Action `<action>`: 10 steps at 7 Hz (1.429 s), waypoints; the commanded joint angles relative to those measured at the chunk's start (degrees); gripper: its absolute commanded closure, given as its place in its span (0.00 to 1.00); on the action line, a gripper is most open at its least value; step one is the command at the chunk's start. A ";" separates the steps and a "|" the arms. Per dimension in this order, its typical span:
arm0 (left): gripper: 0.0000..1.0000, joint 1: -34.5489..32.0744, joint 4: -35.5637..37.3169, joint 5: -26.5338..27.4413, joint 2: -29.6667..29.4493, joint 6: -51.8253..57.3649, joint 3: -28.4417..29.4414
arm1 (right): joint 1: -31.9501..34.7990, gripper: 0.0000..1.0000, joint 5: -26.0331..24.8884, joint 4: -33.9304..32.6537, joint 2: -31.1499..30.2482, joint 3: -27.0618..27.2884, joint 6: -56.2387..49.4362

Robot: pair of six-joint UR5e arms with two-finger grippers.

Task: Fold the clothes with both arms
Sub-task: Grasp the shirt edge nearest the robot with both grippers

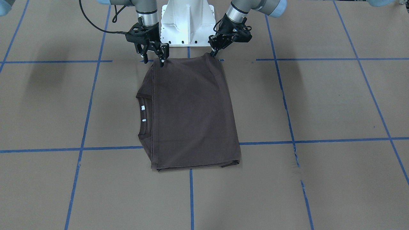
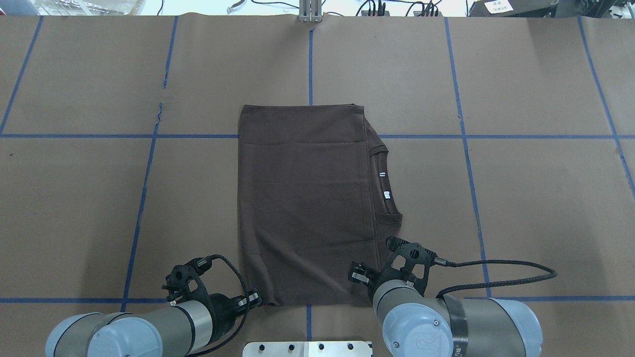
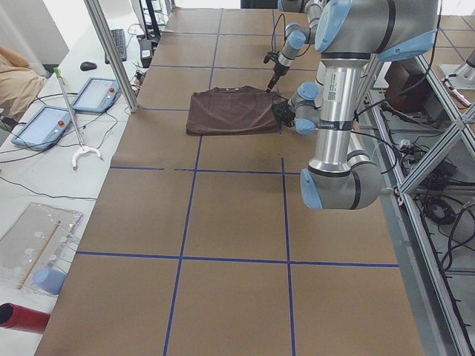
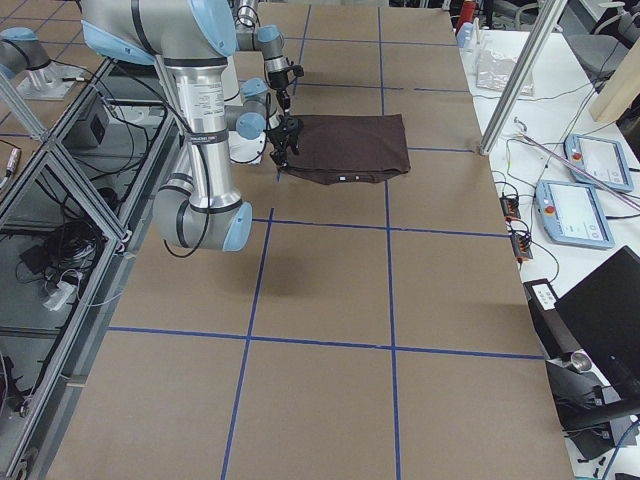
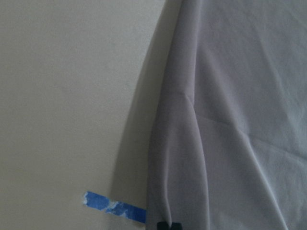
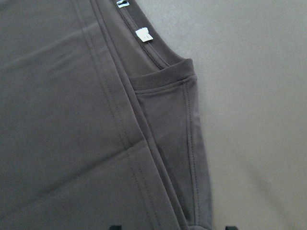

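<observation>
The front-facing camera sits across the table [image 1: 319, 105] from the robot and looks steeply down, with the pedestal [image 1: 187, 22] at the top of its view. The overhead camera looks forward and down from behind the robot. Both take in the whole T-shirt [image 1: 191, 111], the left arm [image 1: 238, 11] and the right arm [image 1: 147, 12]. The side cameras stand high and far off at the table's two ends, facing each other along it. Each wrist camera hangs very near the cloth. The left one sees the shirt's near left edge, and the right one sees the collar [image 6: 163, 67].

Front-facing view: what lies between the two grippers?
The T-shirt: its robot-side edge runs from the right gripper to the left gripper, shown in the front-facing view.
</observation>
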 commanded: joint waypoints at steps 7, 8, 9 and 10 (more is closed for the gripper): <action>1.00 -0.06 0.00 -0.15 0.07 0.00 -0.01 | -1.70 0.43 -0.25 0.09 -0.03 -2.37 -0.04; 1.00 -0.06 -0.09 -0.15 0.07 -0.09 -0.10 | -1.61 0.69 -0.34 0.09 0.06 -2.37 0.05; 1.00 -0.06 -0.09 -0.15 0.07 0.00 -0.19 | -1.78 0.79 -0.78 0.09 -0.03 -2.46 0.05; 1.00 -0.06 -0.09 -0.15 0.07 0.00 -0.19 | -1.79 0.84 -1.13 0.09 0.06 -2.72 0.05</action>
